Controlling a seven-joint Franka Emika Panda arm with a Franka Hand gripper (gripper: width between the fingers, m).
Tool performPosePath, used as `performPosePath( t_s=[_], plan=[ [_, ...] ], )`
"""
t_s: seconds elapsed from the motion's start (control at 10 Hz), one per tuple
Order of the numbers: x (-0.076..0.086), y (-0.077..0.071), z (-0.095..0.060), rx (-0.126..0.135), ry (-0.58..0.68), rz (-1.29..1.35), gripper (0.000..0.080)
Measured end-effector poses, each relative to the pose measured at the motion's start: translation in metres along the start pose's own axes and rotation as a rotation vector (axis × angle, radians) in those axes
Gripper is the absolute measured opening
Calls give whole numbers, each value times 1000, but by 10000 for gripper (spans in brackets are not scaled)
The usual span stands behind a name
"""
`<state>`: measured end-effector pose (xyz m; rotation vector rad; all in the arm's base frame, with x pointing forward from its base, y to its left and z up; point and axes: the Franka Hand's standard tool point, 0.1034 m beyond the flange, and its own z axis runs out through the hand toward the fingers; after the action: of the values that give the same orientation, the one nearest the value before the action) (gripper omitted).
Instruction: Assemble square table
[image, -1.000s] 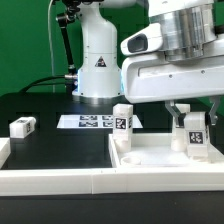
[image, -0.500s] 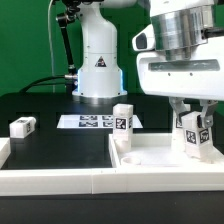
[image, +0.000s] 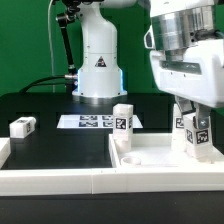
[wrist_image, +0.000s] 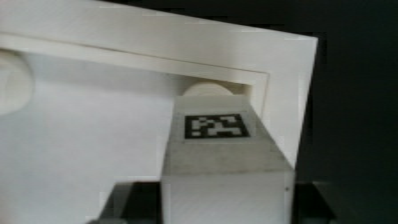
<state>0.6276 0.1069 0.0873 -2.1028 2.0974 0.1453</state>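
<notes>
Two fingers of the gripper (image: 196, 120) pinch the held leg (image: 198, 140) by its upper sides, upright at a corner of the tabletop (image: 140, 157), exterior view's right. Leg looks light, stiff, smooth plastic: flat sides grip best. Another standing leg (image: 122, 119) nearby; loose leg (image: 22, 126) well apart.

Environment: a robotics laboratory test cell. Identifying features:

- A white robot arm base (image: 97, 50) stands at the rear of a black table (image: 50, 140) and bears a triangular warning label (image: 100, 62).
- Black cables (image: 40, 84) lead to the base.
- The marker board (image: 90, 122) lies flat on the table in front of the base.
- A white border wall (image: 50, 180) runs along the table's near edge.
- The loose white parts carry printed black-and-white tags: a leg (image: 122, 120), a second leg (image: 196, 135) and a third leg (image: 22, 126).
</notes>
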Motion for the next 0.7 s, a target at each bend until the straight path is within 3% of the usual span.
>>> performPosePath(
  t_s=[0.3,0.7],
  plan=[
    [-6,0,1,0,-1,269,290],
    [-5,-1,1,1,-22,395,291]
  ],
)
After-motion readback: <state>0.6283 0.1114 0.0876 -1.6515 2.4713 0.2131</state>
